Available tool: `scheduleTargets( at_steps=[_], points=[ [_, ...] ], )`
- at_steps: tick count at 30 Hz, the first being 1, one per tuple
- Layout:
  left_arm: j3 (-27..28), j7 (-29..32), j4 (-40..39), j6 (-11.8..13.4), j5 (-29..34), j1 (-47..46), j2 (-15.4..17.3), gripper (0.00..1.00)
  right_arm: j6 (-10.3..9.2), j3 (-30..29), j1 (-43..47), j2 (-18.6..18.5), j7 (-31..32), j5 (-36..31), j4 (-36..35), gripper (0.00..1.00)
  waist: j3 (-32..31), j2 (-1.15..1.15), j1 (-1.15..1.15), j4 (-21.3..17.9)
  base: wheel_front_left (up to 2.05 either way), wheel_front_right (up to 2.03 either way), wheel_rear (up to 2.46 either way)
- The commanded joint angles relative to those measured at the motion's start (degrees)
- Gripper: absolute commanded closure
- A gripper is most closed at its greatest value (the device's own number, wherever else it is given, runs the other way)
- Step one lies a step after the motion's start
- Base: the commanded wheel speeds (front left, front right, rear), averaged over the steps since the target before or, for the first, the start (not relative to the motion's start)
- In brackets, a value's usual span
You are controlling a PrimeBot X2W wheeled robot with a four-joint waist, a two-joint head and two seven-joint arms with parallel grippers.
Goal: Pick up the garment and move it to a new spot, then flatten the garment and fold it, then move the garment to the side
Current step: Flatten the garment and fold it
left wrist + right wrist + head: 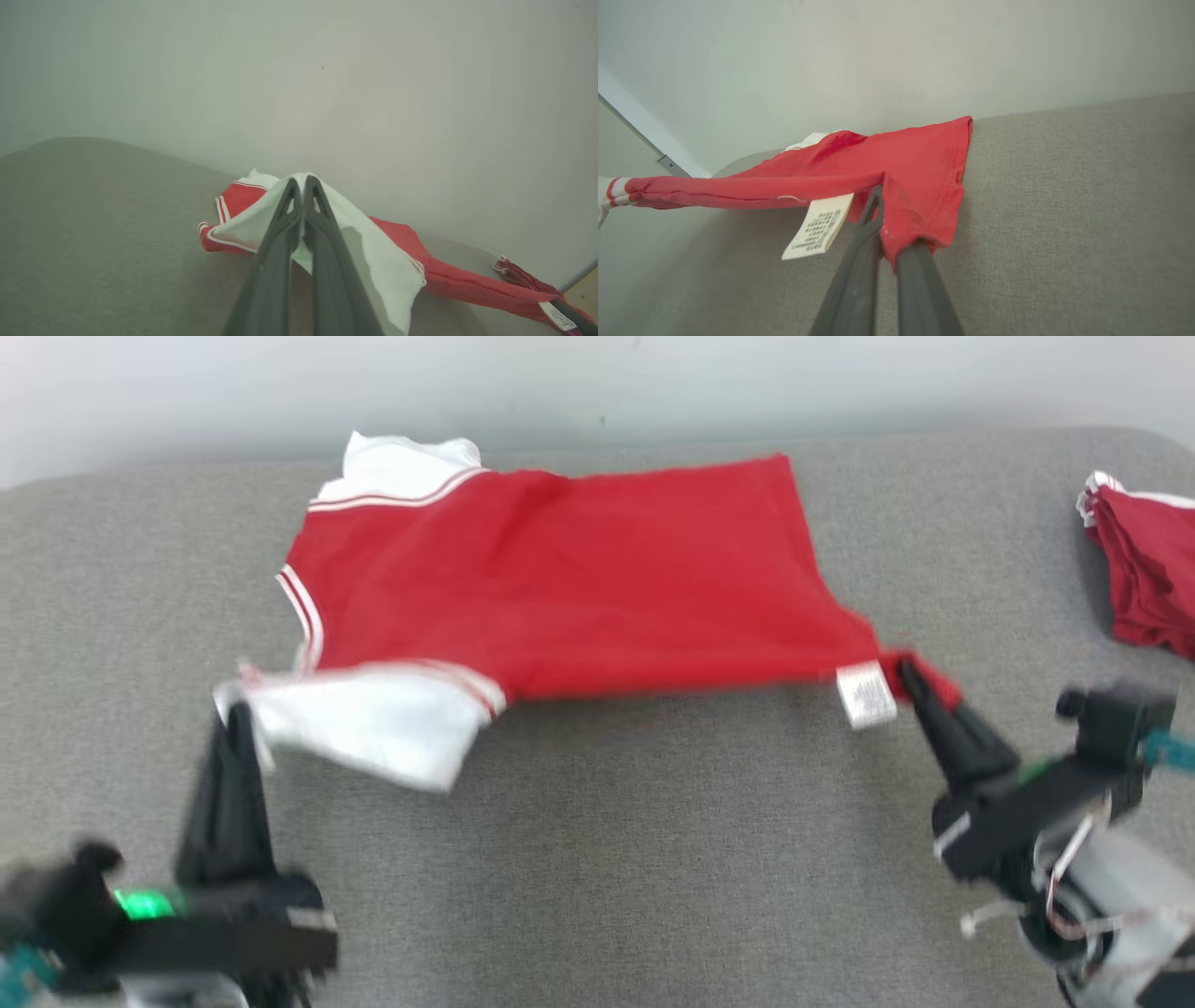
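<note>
Left hand, garment, red pile aside

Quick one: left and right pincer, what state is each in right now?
Left pincer: closed, holding the garment by its white sleeve.
Right pincer: closed, holding the garment's red corner beside the label.

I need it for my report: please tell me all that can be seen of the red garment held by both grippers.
The red garment is thin cloth with white sleeves, striped trim and a white care label. It lies spread on the grey surface, near edge lifted and stretched: the left gripper pinches a sleeve, the right gripper the hem corner.
</note>
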Motion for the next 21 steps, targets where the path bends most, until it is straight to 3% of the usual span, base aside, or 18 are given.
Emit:
scheduleTargets(
  at_steps=[1,10,21],
  points=[
    [0.4,-0.2,-0.3,-0.4,0.5,2.2,-0.9,1.0,-0.16,-0.5,1.8,0.2,-0.2,-0.6,-0.4,1.0,-0.7,0.02,0.01,0.4,0.0,0.0,0.0],
    [3.1,-0.2,4.9,-4.8,3.1,16.0,-7.5,1.0,-0.16,-5.1,15.8,1.1,0.4,-4.0,-2.0,1.0,-3.6,0.02,0.01,1.7,0.0,0.0,0.0],
    [4.8,-0.2,11.4,-8.7,5.3,25.6,-12.5,1.0,-0.16,-10.1,28.9,1.2,3.9,-8.2,-4.5,1.0,-8.1,0.02,0.01,2.8,0.0,0.0,0.0]
  ],
)
